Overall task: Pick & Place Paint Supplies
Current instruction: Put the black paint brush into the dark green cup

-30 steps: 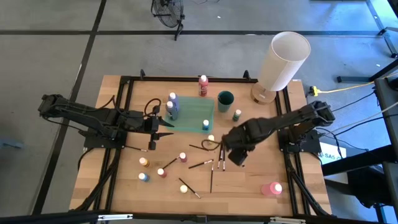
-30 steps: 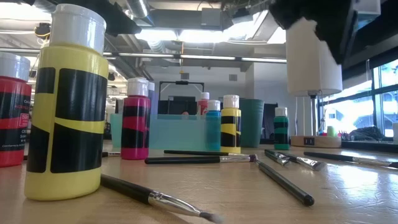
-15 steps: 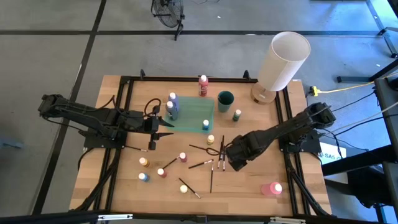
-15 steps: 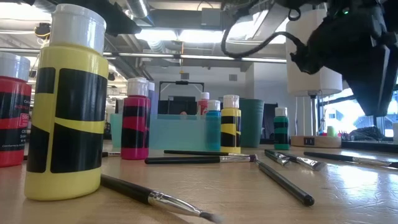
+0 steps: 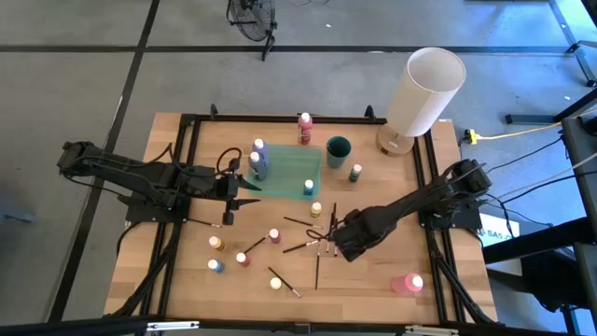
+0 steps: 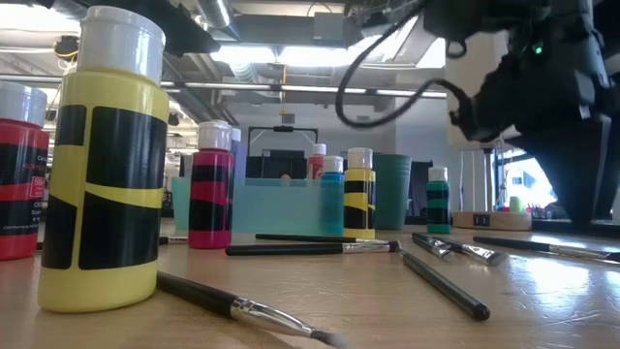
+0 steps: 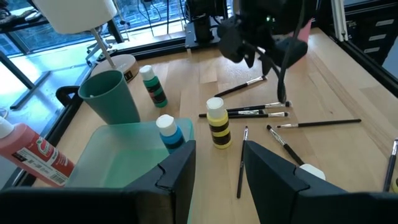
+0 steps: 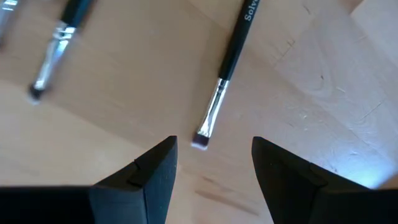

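White lamp (image 5: 425,91), teal cup (image 5: 338,149), teal tray (image 5: 289,171)

Lighting is bright and even from overhead: in the low view, ceiling strip lights (image 6: 291,53) and a window (image 6: 528,179) at the right edge blow out to white, leaving the right arm (image 6: 542,87) a dark silhouette. Soft glare lies on the surface (image 6: 542,281) near the window, and shadows are faint. The nearest yellow bottle (image 6: 102,174) is fairly sharp; the brush (image 8: 227,68) is sharp.
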